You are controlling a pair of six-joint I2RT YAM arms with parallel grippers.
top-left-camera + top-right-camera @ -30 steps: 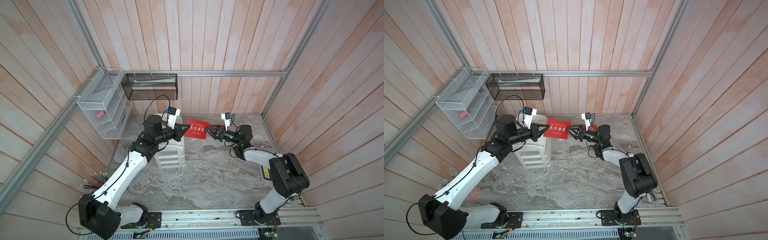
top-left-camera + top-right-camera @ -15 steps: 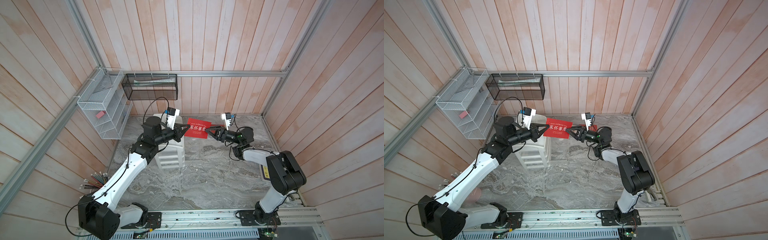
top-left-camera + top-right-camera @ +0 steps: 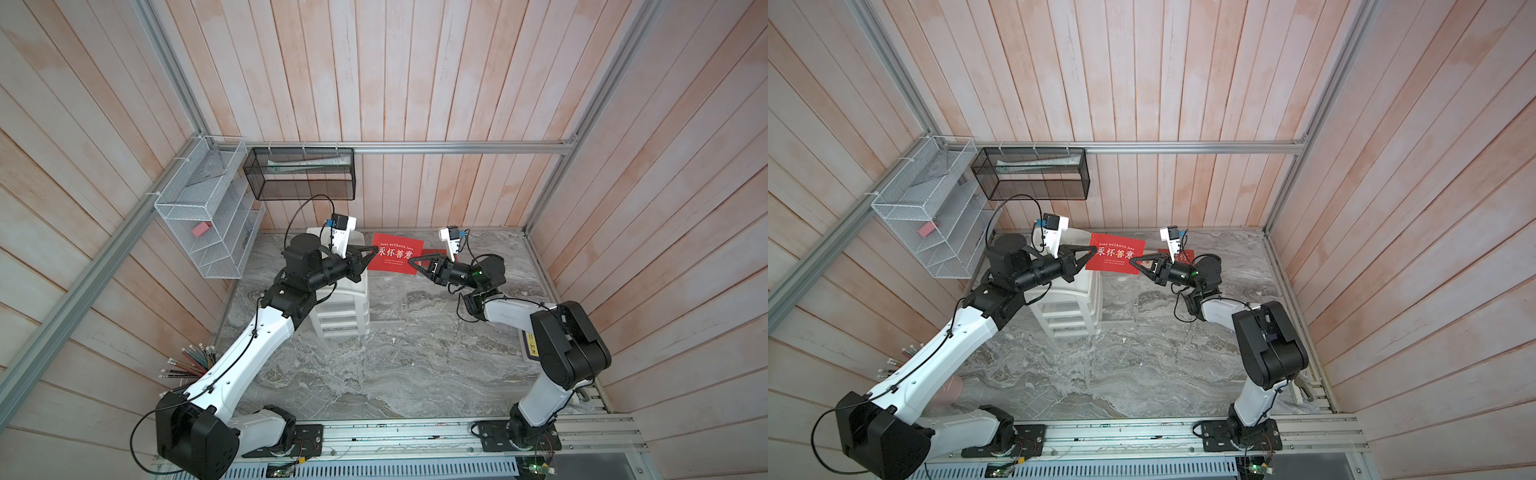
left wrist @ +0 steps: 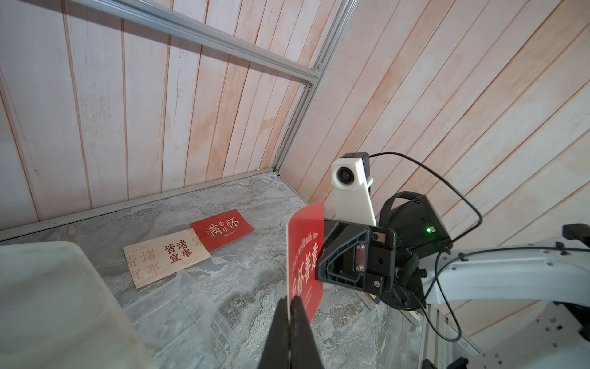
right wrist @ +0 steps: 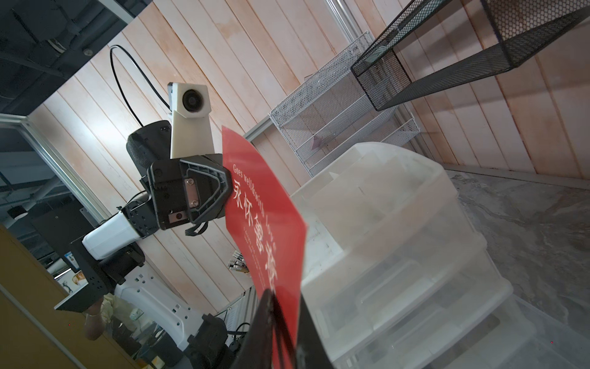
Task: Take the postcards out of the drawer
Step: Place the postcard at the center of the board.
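- Spreading across the whole cell floor, the grey marbled tabletop [image 3: 415, 365] carries the drawer unit.
- Standing near the back wall on the left arm's side, the white drawer unit [image 3: 347, 316] sits partly under that arm's wrist.
- At the unit's lowest level, the clear drawer [image 4: 188, 316] stands pulled out toward the right arm's side.
- The held red postcard [image 3: 397, 254], printed with white Chinese characters, hangs in the air between the two arms. It is above the clear drawer and off the tabletop, and its printed face shows in both top views.
- The beige postcard [image 4: 166, 258], with dark characters, lies flat on the tabletop near the back wall, outside the drawer.
- The second red postcard [image 4: 223, 230] lies flat just beside the beige one, and the two touch along a short edge.
- The left claw [image 3: 374, 254] is clamped on the held card's edge nearest the drawer unit, its fingers pressed together.
- The right claw [image 3: 412, 262] is closed on the opposite edge. In the right wrist view the card runs between its dark fingers [image 5: 266, 332].
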